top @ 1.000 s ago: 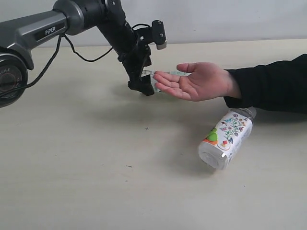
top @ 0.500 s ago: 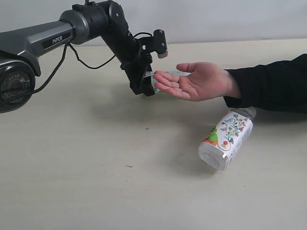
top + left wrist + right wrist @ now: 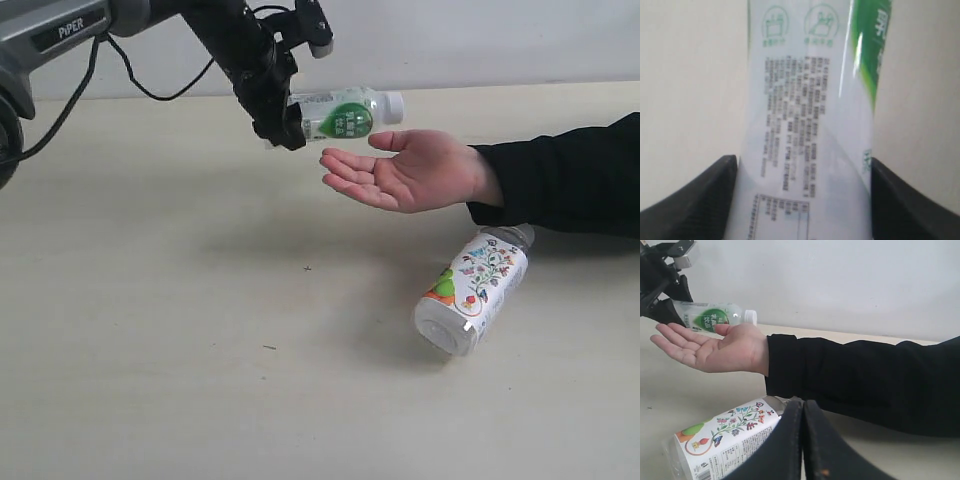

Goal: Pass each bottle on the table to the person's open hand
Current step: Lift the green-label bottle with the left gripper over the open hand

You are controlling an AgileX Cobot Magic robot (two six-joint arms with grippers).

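Note:
My left gripper [image 3: 288, 122] is shut on the white-and-green labelled bottle [image 3: 342, 112], holding it sideways in the air just above the fingertips of the person's open hand [image 3: 410, 170]. In the left wrist view that bottle [image 3: 807, 120] fills the gap between the black fingers [image 3: 700, 200]. The white floral-labelled bottle [image 3: 470, 290] lies on its side on the table [image 3: 200, 350], below the black sleeve. My right gripper [image 3: 803, 412] is shut on nothing, close beside the floral bottle [image 3: 725, 437]; it does not show in the exterior view. The yellow and red-labelled bottles are out of view.
The person's black-sleeved forearm [image 3: 565, 185] stretches in from the right over the table. A pale wall [image 3: 480, 40] runs along the table's far edge. My left arm [image 3: 70, 35] reaches in from the upper left.
My left gripper has lifted the white-and-green bottle off the table, from behind the fingers up and slightly right to above the hand. The hand and the floral bottle have stayed put.

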